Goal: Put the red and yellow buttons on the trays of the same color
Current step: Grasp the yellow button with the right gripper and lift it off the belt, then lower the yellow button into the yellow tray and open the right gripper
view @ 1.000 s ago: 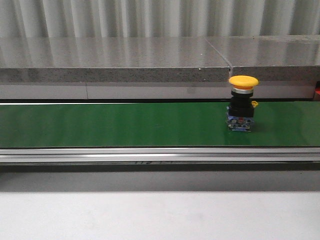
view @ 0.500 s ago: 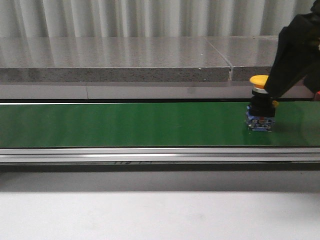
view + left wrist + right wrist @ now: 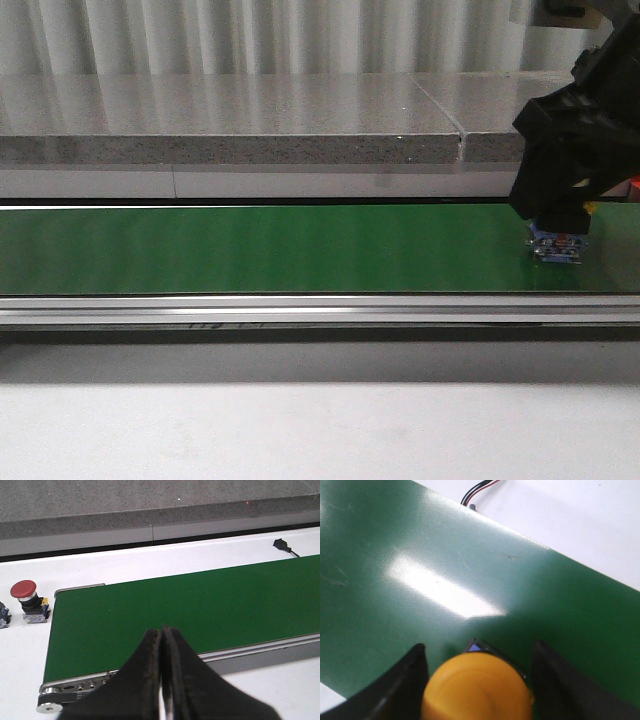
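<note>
- Grey stone ledge [image 3: 230, 120] runs along the far side of the scene, behind a green conveyor belt [image 3: 250, 248] that crosses the front view from left to right; a metal rail [image 3: 300, 308] edges the belt's near side, with the white counter [image 3: 300, 430] nearer the robot.
- Yellow button [image 3: 479, 686]: it stands upright on the belt near its right end. In the front view only its blue base block [image 3: 557, 246] shows below the arm; the cap is hidden there.
- Right pincer [image 3: 477, 675]: released, its two dark fingers [image 3: 402, 680] standing on either side of the yellow cap with a gap visible on each side. No contact can be confirmed.
- Left pincer [image 3: 162, 680]: clenched on nothing, poised above the near edge of the belt's left end.
- Red button [image 3: 27, 600]: it rests upright on the white counter just beyond the left end of the belt, well apart from the left pincer. Part of another object [image 3: 3, 616] shows at the frame edge beside it; its kind cannot be told.
- Step in hand, as judged: the approach to grasp the yellow button, with the grasp itself not yet made.
- Next move, as judged: the fingers need to close squarely on the button, below or around its cap, before it is lifted toward the yellow tray. No tray appears in any view, so its position cannot be stated.
</note>
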